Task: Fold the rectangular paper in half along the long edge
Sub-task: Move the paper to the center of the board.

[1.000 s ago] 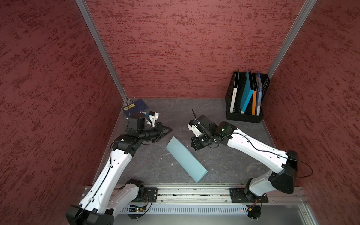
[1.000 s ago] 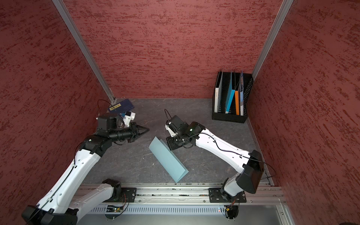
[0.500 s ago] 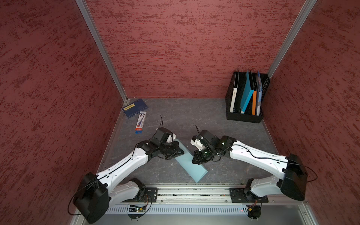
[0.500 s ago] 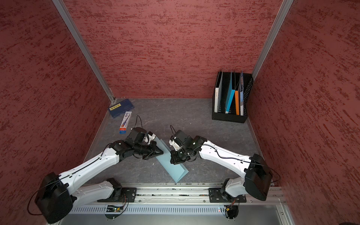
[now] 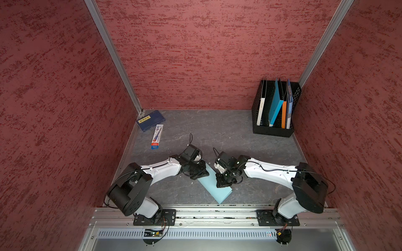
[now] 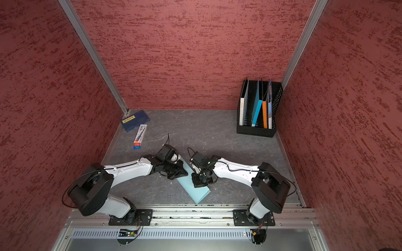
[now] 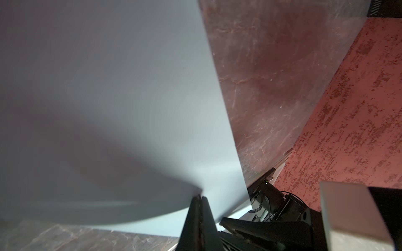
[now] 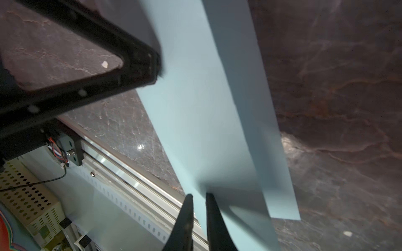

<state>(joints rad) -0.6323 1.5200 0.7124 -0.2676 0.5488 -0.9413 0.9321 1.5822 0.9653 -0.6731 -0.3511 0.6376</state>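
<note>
In both top views the fingertips of both pincers are hidden under their own black wrist housings, which also cover the far end of the rectangular paper (image 5: 218,193) (image 6: 198,193). It lies as a narrow diagonal strip on the grey table (image 5: 217,134), near the middle, its near corner close to the rail (image 5: 217,214). The left wrist view is blurred: the sheet fills most of it and is cut off at the edges, with a dark curved band across it that may be shadow or a lifted layer. There the left gripper (image 7: 199,197) has its jaws pressed together with the tips against the sheet; whether any paper is pinched between them cannot be told. In the right wrist view two layers show, the upper one standing a little off the lower. The right gripper (image 8: 198,195) points at the sheet with a thin gap between its fingers, and nothing is clearly clamped in it. The left arm (image 5: 161,170) and right arm (image 5: 269,173) stretch low from their bases on the rail, forearms converging, wrists bent down onto the strip from the left and right.
</note>
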